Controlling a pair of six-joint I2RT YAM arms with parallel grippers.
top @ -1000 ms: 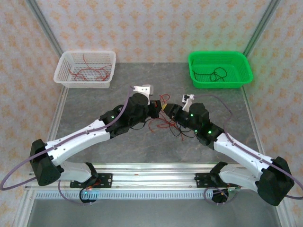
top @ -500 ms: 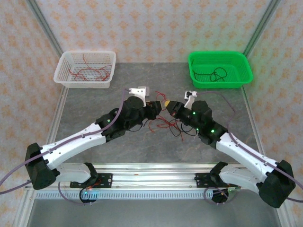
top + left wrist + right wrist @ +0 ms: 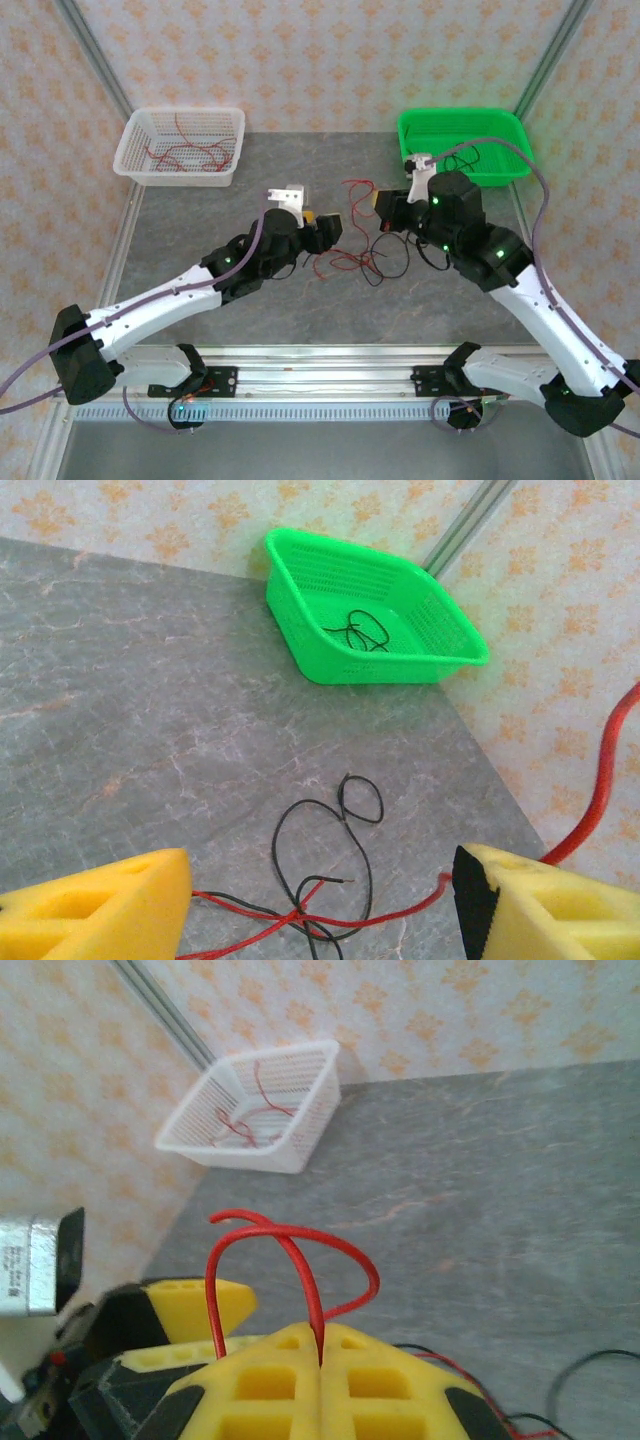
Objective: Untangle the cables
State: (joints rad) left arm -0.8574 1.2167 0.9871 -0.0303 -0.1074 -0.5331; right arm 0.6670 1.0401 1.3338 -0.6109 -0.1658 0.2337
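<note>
Red and black cables point(image 3: 360, 262) are seen lying in a loose snarl on the grey table point(image 3: 200, 210), between the 2 arms. Just left of the snarl, the left gripper point(image 3: 320, 900) is held with its fingers spread wide and nothing clamped, though a red strand point(image 3: 300, 920) runs across the gap; it is judged to be poised to pin the heap. Just beyond the snarl, the right gripper point(image 3: 320, 1345) is pinched closed on 1 red wire point(image 3: 290, 1250), held up in a loop, presumably to be drawn free. Black loops point(image 3: 340, 820) crossing low down could be dragged along. Far left of the snarl, red wires point(image 3: 190, 155) are kept in a white basket point(image 3: 178, 180); far right, a black wire point(image 3: 360, 632) is kept in a green basket point(image 3: 490, 172).
</note>
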